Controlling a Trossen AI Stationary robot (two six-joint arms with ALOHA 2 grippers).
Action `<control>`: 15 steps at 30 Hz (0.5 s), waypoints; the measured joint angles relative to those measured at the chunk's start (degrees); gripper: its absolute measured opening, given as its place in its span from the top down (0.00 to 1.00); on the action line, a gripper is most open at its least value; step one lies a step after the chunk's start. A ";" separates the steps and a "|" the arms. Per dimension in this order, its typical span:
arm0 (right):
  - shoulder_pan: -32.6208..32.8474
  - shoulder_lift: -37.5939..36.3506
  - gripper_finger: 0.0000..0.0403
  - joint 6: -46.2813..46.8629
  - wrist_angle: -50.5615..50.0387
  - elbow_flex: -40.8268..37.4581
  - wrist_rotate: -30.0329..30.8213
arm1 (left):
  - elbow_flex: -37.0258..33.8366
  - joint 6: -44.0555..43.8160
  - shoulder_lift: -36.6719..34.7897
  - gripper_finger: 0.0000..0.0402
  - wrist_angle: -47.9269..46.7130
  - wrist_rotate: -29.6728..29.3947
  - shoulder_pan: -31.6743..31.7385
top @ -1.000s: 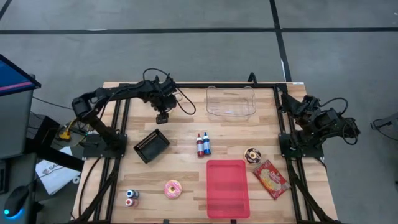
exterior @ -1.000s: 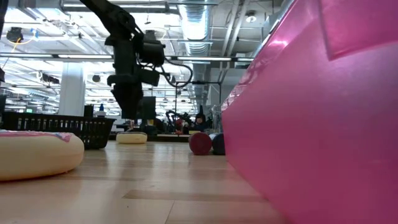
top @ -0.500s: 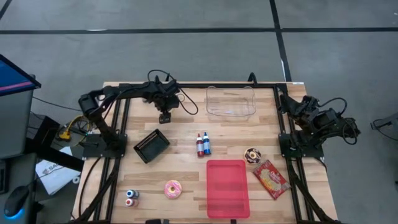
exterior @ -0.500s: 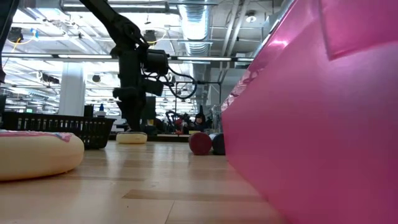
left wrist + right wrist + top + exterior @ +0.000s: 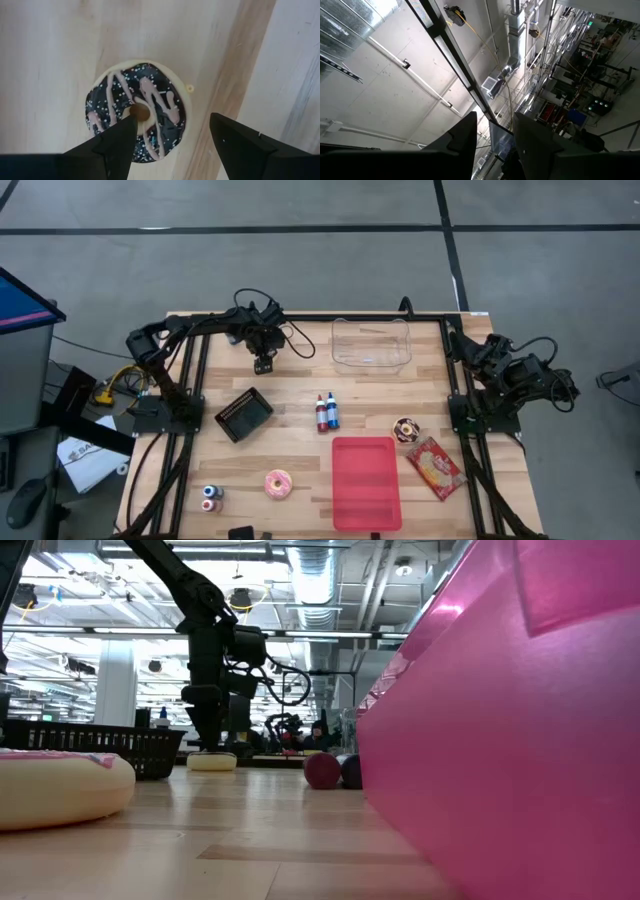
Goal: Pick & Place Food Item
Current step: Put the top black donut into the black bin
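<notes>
We saw the chocolate donut (image 5: 136, 117) lying flat on the wooden table (image 5: 300, 395), directly under the left gripper (image 5: 170, 132). It had dark icing, pink drizzle and sprinkles. The gripper pointed straight down with its fingers (image 5: 116, 142) spread apart, one over the donut's hole and the other beyond its rim; nothing was held. In the low view the gripper (image 5: 208, 740) stood just above the donut (image 5: 211, 761).

Past the gripper, toward the table's middle, sat a black basket (image 5: 244, 413) and two small bottles (image 5: 326, 411). A clear container (image 5: 371, 344) stood off to its side.

The right gripper (image 5: 492, 135) waited folded at the far edge, pointing upward at the ceiling, fingers slightly apart.
</notes>
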 joint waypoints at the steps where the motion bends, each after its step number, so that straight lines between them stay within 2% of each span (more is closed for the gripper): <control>1: 0.00 0.00 0.70 0.00 0.02 0.00 0.00 | 0.00 0.01 0.00 0.39 0.00 0.02 0.00; 15: 0.00 0.00 0.70 0.00 0.00 0.00 0.00 | -2.45 -0.22 -0.02 0.41 3.27 0.15 -0.24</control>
